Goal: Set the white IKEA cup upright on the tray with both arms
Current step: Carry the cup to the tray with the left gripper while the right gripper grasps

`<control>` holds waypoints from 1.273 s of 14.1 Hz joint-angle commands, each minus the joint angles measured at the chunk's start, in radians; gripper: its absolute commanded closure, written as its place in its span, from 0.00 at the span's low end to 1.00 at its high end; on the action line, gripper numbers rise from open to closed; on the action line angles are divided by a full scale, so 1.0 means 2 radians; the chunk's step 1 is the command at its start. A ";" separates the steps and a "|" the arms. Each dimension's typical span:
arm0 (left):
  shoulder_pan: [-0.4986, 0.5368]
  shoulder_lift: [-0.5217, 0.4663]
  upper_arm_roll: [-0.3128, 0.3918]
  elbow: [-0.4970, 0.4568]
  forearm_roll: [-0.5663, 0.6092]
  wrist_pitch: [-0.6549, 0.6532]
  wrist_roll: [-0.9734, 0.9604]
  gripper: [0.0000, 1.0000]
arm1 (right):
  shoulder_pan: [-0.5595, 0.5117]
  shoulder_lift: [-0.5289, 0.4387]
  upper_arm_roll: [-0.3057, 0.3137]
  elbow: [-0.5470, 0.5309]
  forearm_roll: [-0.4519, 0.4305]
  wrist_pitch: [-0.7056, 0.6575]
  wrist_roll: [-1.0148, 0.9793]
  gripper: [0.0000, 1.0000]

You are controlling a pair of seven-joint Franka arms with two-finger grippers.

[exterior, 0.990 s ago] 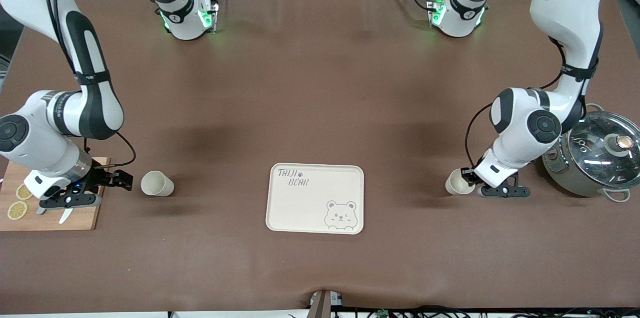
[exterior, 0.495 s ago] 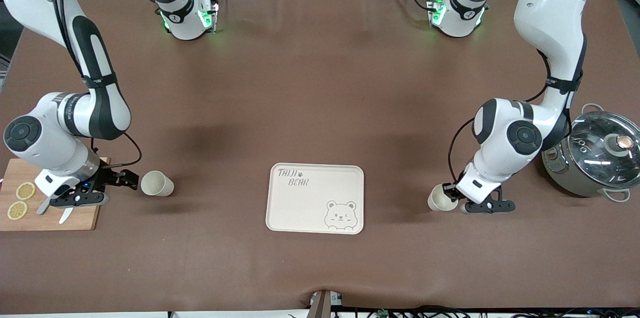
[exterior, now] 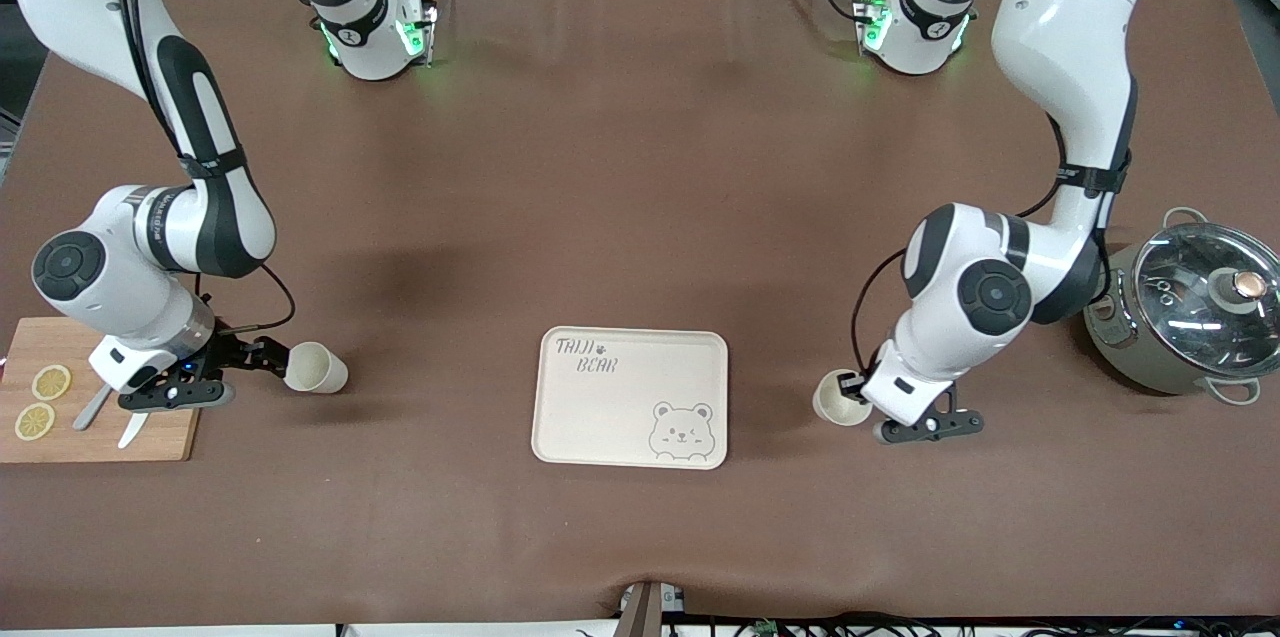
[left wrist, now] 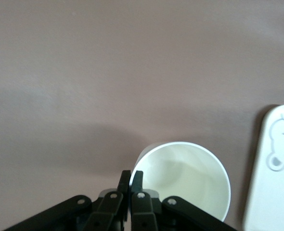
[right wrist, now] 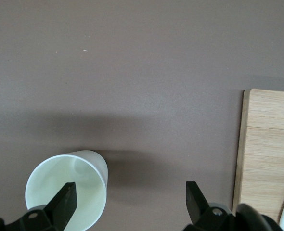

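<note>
Two white cups are in view. One cup [exterior: 316, 369] lies on its side on the table, between the cutting board and the cream bear tray [exterior: 630, 397]. My right gripper [exterior: 268, 357] is open near its mouth, well above the table. In the right wrist view, one finger [right wrist: 66, 203] overlaps the mouth of this cup [right wrist: 67, 187]; the other stands wide apart. My left gripper [exterior: 852, 385] is shut on the rim of the second cup [exterior: 835, 397], held tilted over the table beside the tray's left-arm end. The left wrist view shows the pinched rim of that cup [left wrist: 185, 178], the left gripper [left wrist: 131, 175] and the tray [left wrist: 277, 168].
A wooden cutting board [exterior: 150, 437] with lemon slices [exterior: 40, 402] and a knife [exterior: 130, 429] lies at the right arm's end; it also shows in the right wrist view [right wrist: 269, 159]. A steel pot with a glass lid [exterior: 1190, 307] stands at the left arm's end.
My left gripper has carried its cup away from the pot toward the tray. My right gripper has moved only slightly, near the lying cup's mouth.
</note>
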 commanded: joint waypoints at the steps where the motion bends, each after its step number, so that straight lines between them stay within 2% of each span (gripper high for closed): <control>1: -0.016 0.024 0.002 0.059 0.001 -0.049 -0.032 1.00 | 0.001 0.003 -0.001 -0.007 -0.001 0.016 -0.005 0.00; 7: -0.059 0.062 0.005 0.145 0.001 -0.113 -0.083 1.00 | 0.002 0.019 -0.001 -0.007 -0.001 0.028 -0.005 0.00; 13: -0.091 0.099 0.004 0.201 0.001 -0.119 -0.138 1.00 | 0.002 0.028 0.007 -0.007 0.005 0.033 -0.003 0.00; 16: -0.109 0.105 0.004 0.208 0.000 -0.117 -0.159 1.00 | 0.003 0.036 0.014 -0.007 0.041 0.033 -0.003 0.00; 18: -0.121 0.114 0.009 0.209 0.001 -0.099 -0.178 1.00 | 0.004 0.038 0.015 -0.007 0.051 0.033 -0.003 0.00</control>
